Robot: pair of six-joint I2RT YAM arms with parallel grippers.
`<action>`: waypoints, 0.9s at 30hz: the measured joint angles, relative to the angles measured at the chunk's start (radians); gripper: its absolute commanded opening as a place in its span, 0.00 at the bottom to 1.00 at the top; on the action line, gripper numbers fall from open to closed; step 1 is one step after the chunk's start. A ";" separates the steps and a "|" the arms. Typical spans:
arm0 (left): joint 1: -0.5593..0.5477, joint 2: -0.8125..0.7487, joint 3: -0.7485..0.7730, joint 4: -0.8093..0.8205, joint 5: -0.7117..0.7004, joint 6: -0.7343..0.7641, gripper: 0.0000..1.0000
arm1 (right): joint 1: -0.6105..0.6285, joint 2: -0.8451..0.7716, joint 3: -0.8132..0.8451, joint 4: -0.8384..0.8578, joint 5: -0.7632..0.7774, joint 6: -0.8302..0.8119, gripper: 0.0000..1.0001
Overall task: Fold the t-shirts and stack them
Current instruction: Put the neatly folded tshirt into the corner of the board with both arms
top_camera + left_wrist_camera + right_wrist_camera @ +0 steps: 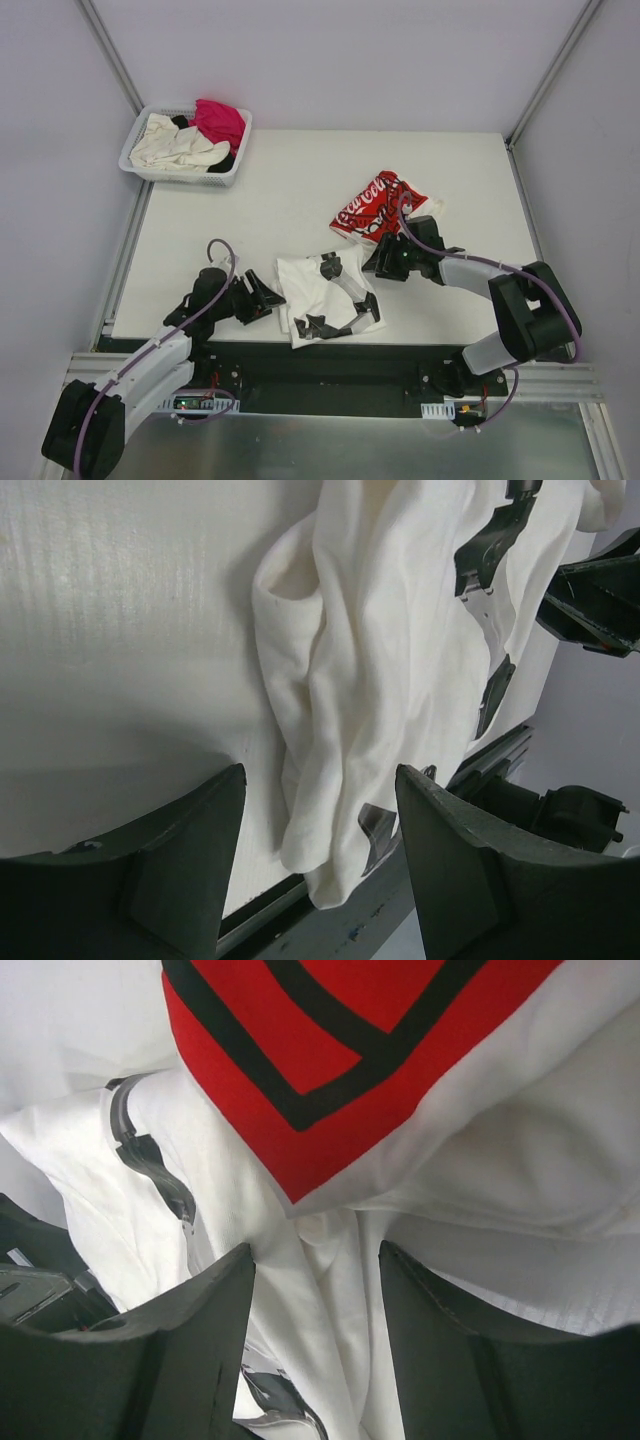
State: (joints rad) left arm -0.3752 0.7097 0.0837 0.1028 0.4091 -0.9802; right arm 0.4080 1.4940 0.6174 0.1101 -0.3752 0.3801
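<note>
A crumpled white t-shirt with black print [318, 293] lies near the table's front edge. My left gripper [272, 298] is at its left edge. In the left wrist view that gripper [320, 775] is open, and a hanging fold of the shirt [370, 680] lies between the fingers without being pinched. A t-shirt with red Coca-Cola-style print [375, 203] lies bunched behind and to the right. My right gripper [377, 260] sits between the two shirts. Seen from its wrist, the right gripper [315, 1260] is open astride white folds [330, 1290] under the red print [340, 1040].
A white slotted basket [139, 140] at the back left holds cream [175, 148], magenta [220, 120] and black shirts. The printed white shirt hangs slightly over the table's front edge [260, 905]. Metal frame posts rise at the back corners.
</note>
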 measured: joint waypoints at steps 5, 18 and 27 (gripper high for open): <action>-0.029 0.076 0.033 0.027 -0.013 0.000 0.62 | -0.001 0.002 -0.005 0.016 -0.009 0.008 0.56; -0.113 0.340 0.129 0.167 -0.029 -0.003 0.61 | -0.002 -0.039 -0.038 -0.002 -0.016 0.027 0.56; -0.160 0.485 0.194 0.242 -0.026 -0.010 0.60 | -0.003 -0.047 -0.059 0.019 -0.038 0.031 0.57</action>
State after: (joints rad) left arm -0.5354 1.1946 0.2775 0.3450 0.3828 -0.9901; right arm 0.4053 1.4475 0.5587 0.1287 -0.4133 0.4110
